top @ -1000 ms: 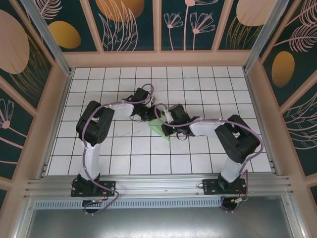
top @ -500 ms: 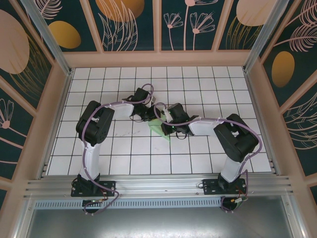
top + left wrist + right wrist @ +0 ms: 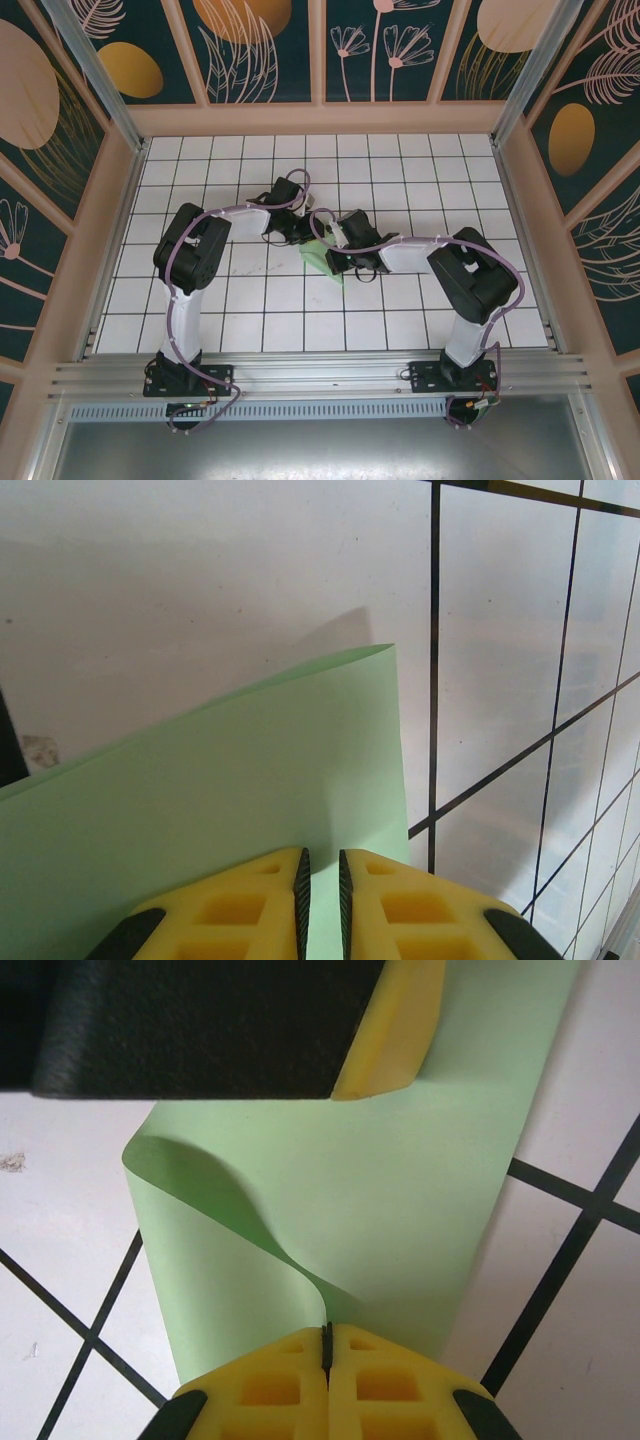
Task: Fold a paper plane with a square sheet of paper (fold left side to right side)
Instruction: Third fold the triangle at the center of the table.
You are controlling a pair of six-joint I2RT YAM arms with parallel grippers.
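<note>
The square sheet of paper, pale mint green, lies partly folded on the white grid table between both arms. In the right wrist view the sheet curls up from the left, and that raised flap runs into my right gripper, which is shut on it. My left gripper stands over the sheet with its jaws a narrow gap apart and green paper showing through the gap. One of its yellow fingers rests on the sheet's far part. From above, the left gripper and right gripper sit close together at the paper.
The white grid table is walled on three sides by patterned panels. A metal rail with both arm bases runs along the near edge. The right arm's elbow juts out over the right half.
The right arm's elbow has shifted slightly to the left. Both grippers and the paper stay about where they were.
</note>
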